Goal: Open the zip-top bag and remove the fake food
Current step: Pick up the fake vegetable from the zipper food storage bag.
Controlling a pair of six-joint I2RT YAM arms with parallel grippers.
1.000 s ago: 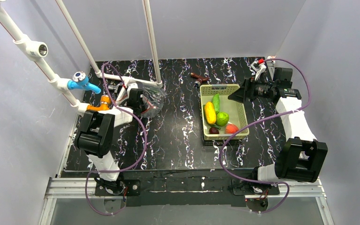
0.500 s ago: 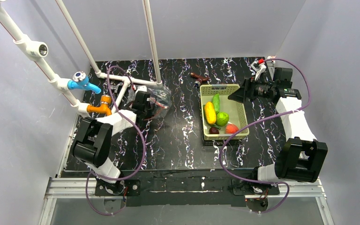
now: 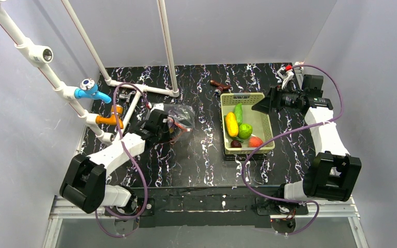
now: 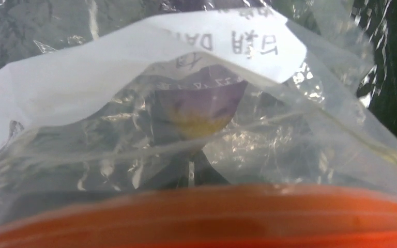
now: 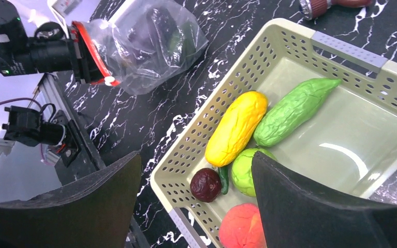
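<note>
On the black surface [image 3: 201, 155], left of the basket [image 3: 242, 95], the closed left end effector [image 3: 168, 129] pinches the red strip [image 4: 196, 217] of the zip-top bag [image 3: 182, 118], so the open right end effector [image 3: 261, 103] should, I judge, take the opposite lip gently.

Bag [image 3: 181, 118] crumpled — some food [image 4: 201, 106] inside.

A: The table top [image 3: 201, 155] was black with white marble veining, under soft, even light.

B: And the enclosure?

A: Plain pale grey panels stood on three sides: back wall [image 3: 238, 31], left wall [image 3: 10, 155] and right wall [image 3: 377, 77].

B: Fixtures recorded: a white pipe frame [image 3: 167, 46] rose from the table's far left, carrying a blue fitting [image 3: 92, 92] and an orange fitting [image 3: 107, 120]. An aluminium rail [image 3: 64, 207] ran along the near edge.
</note>
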